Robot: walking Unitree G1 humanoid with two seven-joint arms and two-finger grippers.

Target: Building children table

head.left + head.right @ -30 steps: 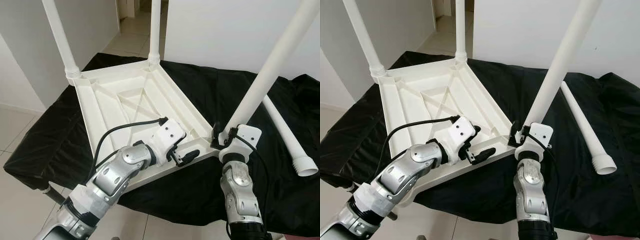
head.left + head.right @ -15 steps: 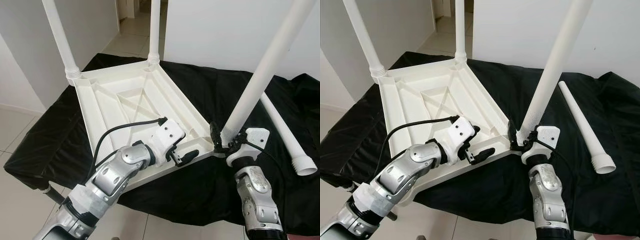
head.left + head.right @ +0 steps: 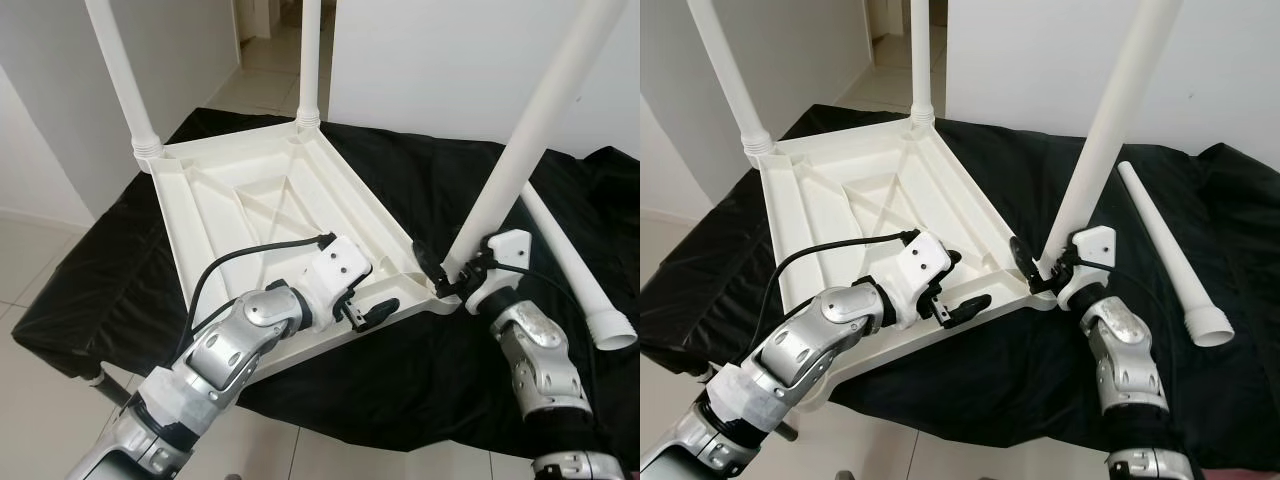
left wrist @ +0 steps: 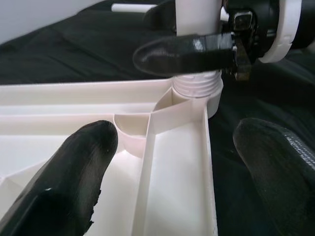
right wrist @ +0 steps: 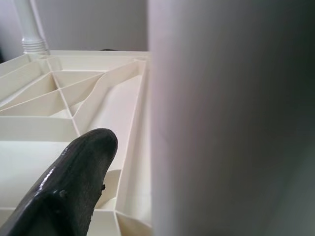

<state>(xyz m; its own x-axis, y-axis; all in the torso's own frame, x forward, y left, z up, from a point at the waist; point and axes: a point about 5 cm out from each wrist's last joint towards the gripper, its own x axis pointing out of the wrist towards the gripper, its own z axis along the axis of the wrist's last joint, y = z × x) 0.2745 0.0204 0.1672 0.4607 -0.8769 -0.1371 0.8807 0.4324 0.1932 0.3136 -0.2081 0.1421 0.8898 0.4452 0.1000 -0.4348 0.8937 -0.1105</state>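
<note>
Upturned tabletop (image 3: 270, 200) lies on the black-draped surface (image 3: 120, 270). Right tool (image 3: 452, 272) is open around the base of a leg (image 3: 520, 140) seated at the near corner. Left tool (image 3: 372, 312), fingers spread, straddles the tabletop's near rim. Spare leg (image 3: 575, 270) lies alongside.

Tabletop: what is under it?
The upturned tabletop lies on a black cloth that spreads out on all sides. The loose leg rests on the same cloth. The cloth hides most of whatever supports it.
</note>
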